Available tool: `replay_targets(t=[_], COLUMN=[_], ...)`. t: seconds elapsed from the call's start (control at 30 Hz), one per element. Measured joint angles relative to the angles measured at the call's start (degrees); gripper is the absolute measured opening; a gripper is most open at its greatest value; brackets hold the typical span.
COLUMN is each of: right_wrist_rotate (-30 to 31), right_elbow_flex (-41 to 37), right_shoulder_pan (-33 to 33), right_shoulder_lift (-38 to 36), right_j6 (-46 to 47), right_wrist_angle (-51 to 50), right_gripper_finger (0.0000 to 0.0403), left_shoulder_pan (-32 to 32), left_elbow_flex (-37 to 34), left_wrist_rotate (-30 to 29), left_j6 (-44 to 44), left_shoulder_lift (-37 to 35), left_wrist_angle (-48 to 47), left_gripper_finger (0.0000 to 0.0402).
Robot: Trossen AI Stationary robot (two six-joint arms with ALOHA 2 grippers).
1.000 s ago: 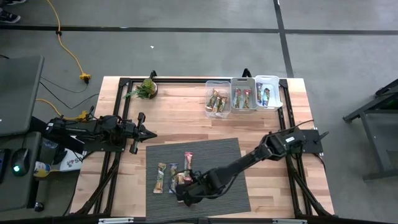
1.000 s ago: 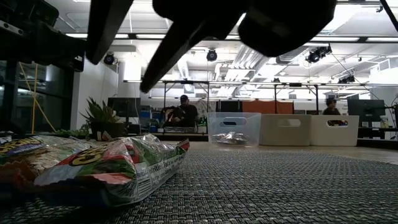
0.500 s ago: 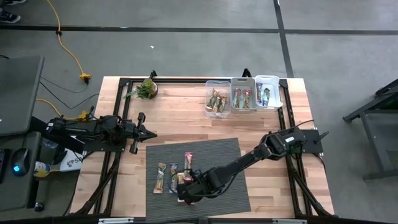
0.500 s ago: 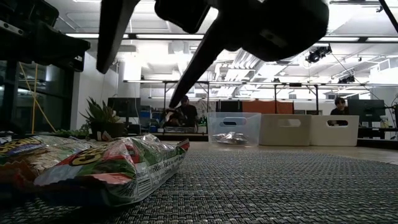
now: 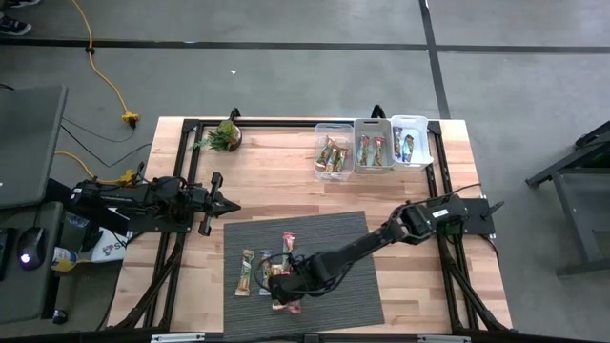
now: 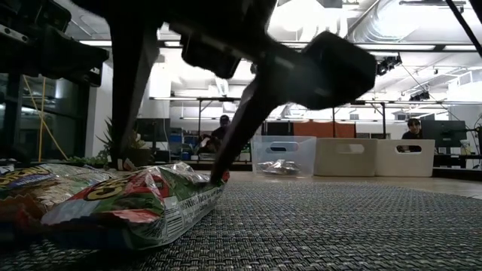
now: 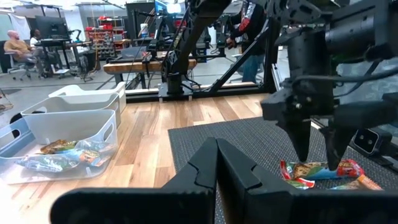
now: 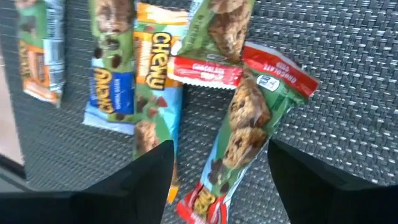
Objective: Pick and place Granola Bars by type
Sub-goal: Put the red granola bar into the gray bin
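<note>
Right claw (image 5: 283, 288): now spread wide, wider than a second ago, and lowered from above the mat to the bars; fingers straddling the red-ended Chewy bar (image 8: 249, 130) on the dark woven mat (image 5: 353, 238), one fingertip (image 6: 218, 177) down at the wrapper's edge in the low view.

Change in a second: descent from a hover to wrapper level, with the opening widened on the way; bars on the mat unmoved.

Meaning for the task: judged as the approach ending and the grasp about to begin; nothing pinched yet, the red-ended bar flat between the fingers, apparently the next pick.

Loose bars: a blue-wrapped Chewy bar (image 8: 109, 93) and an orange-backed Chewy bar (image 8: 152, 81) just beside the target, a second red-labelled bar (image 8: 214, 46) overlapping its upper end, an orange-striped bar (image 8: 40, 56) farther off at the mat's edge.

Risk: overlapping neighbour likely to drag along or slip as the fingers shut.

Sorted stock: three bins at the desk's far side, clear bin (image 5: 334, 150), middle bin (image 5: 374, 145) and end bin (image 5: 410, 141), each already holding bars.

Left claw (image 5: 229, 203): pressed together, empty, parked over the bare wooden desk (image 5: 286, 181) beside the mat.

Elsewhere: small potted plant (image 5: 225, 135) at the desk's far corner.
</note>
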Motion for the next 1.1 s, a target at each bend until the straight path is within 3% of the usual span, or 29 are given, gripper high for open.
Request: replay_targets(t=[0.6, 1.1], right_wrist_rotate=[-3.4, -4.0], right_elbow_flex=[0.1, 0.1], right_shoulder_pan=[-0.8, -1.0], right_shoulder_lift=[2.3, 2.4], right_j6=[0.8, -0.2], right_wrist_angle=[-0.9, -1.6], right_gripper_finger=[0.0239, 0.0164], left_shoulder_pan=[0.0, 0.0], left_elbow_flex=[0.0, 0.0], left_wrist_rotate=[0.0, 0.0], left_j6=[0.0, 0.0], left_shoulder_lift=[0.0, 0.0], left_wrist_angle=[0.0, 0.0], left_gripper_finger=[0.0001, 0.0001])
